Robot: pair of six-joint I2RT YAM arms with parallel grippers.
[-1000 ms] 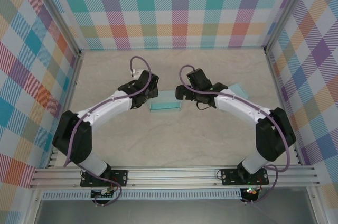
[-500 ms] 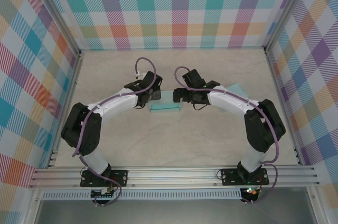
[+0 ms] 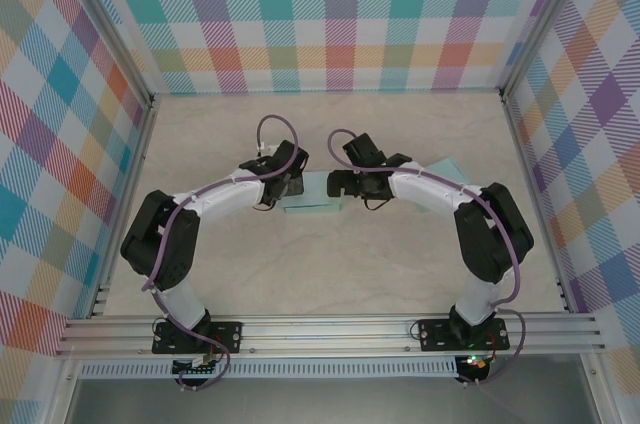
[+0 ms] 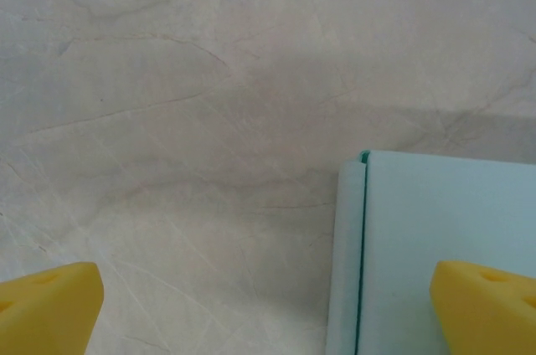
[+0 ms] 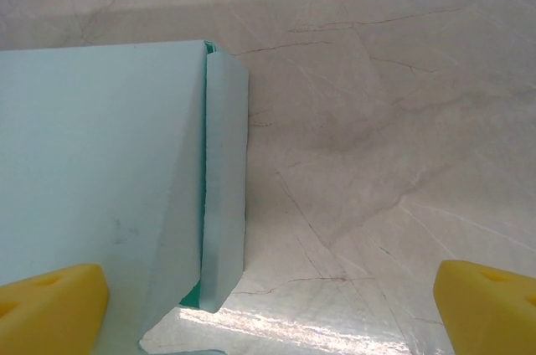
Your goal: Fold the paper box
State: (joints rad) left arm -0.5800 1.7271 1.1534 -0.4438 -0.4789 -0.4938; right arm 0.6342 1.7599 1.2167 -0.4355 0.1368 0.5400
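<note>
Teal paper box [image 3: 312,201] lay on table [image 3: 400,264]. At its 9 o'clock, left gripper [image 3: 296,184]; at 3 o'clock, right gripper [image 3: 336,182]; both spread wide, grasping nothing.

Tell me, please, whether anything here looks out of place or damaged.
Nothing stands out. The paper box lies flat on the table between the open left gripper and right gripper, with no tear or spill visible.
</note>
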